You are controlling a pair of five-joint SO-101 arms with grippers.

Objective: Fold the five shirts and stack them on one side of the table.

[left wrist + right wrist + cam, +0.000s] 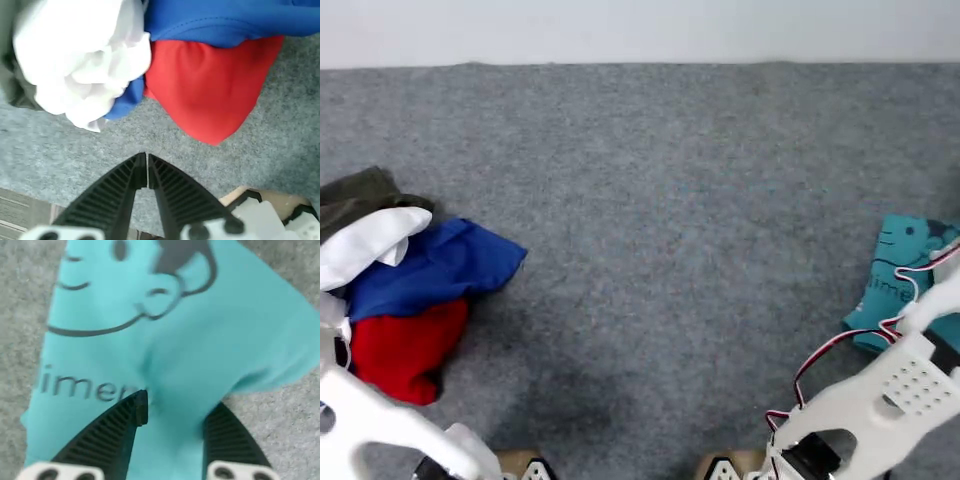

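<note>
The tabletop [660,200] is covered all over in grey, felt-like fabric. It lies under and ahead of the left fingers [127,182] and shows as fuzzy grey on either side of the right fingers [117,432]. Far beyond both pairs of fingers, a plain white wall [640,30] meets the tabletop's back edge. Behind the left fingers, a tan board [240,196] rests on the grey fabric, and past the tabletop's near edge lies a wood-grain surface [20,212]. Well behind the right fingers sits a second tan board [750,458].

Grey felt table cover [650,200] under me, plain white wall [640,30] along its far edge, wood-grain surface [20,220] past the near edge.
</note>
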